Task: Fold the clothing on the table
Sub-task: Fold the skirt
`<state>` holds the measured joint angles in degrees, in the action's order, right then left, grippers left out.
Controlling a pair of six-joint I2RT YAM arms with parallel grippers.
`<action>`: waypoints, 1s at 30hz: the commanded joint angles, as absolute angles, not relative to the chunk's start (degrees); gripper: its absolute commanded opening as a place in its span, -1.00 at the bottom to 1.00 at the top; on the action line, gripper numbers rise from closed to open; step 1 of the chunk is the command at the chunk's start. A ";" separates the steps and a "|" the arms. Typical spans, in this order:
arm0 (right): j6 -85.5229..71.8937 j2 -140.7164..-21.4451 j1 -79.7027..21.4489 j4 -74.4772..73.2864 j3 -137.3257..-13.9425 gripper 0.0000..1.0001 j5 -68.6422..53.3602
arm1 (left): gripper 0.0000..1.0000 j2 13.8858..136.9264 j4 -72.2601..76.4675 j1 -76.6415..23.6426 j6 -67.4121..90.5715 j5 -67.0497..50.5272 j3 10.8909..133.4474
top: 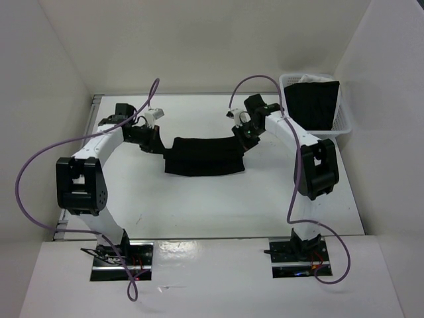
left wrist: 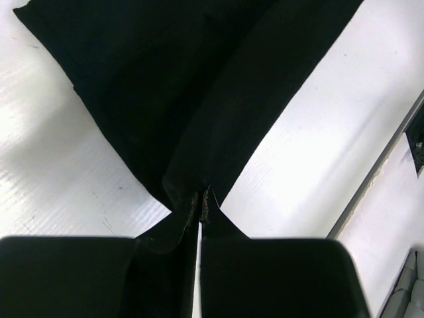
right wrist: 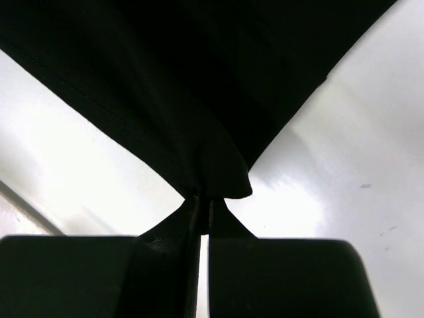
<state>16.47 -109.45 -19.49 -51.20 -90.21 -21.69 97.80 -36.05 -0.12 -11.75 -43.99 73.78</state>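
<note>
White matte table (top: pixel 199 205), middle: plain black soft fabric garment (top: pixel 205 158), sagging between my left hand (left wrist: pixel 200 207) and right hand (right wrist: pixel 204 211), each clamped on an end. I'd carry both ends evenly, edge taut.

The clothing (top: pixel 202 157) is soft black cloth, matt, with no sheen even seen close from my wrists. The table (top: pixel 199 205) under it is smooth white, mostly matt, with a soft glare by my right side. A thin grey metal rail (left wrist: pixel 381 169) edges it on the left. My left fingertips (left wrist: pixel 192 205) have rough, ridged black pads. Far right, the basket (top: pixel 344 129) is white plastic mesh.
</note>
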 commanded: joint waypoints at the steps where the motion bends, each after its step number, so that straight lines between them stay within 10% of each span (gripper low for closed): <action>1: 17.58 -112.40 -18.63 -50.62 -95.27 -1.00 -21.80 | -1.00 100.36 -34.72 0.35 -12.22 -46.23 77.34; 9: 17.05 -120.23 -17.58 -51.77 -103.97 -0.59 -22.32 | -1.00 106.69 -34.19 0.35 -11.52 -46.23 82.43; 11: 15.30 -122.60 -17.58 -51.77 -106.59 -0.50 -22.32 | -0.57 108.01 -34.19 0.87 -11.51 -46.75 84.10; 18: 8.81 -129.72 -10.48 -51.15 -116.27 -0.35 -26.27 | 0.02 115.39 -33.66 3.42 -8.18 -47.29 94.56; 30: 3.76 -127.18 -4.21 -47.10 -118.92 -0.33 -28.04 | 0.11 114.53 -34.45 7.65 -7.46 -46.15 98.53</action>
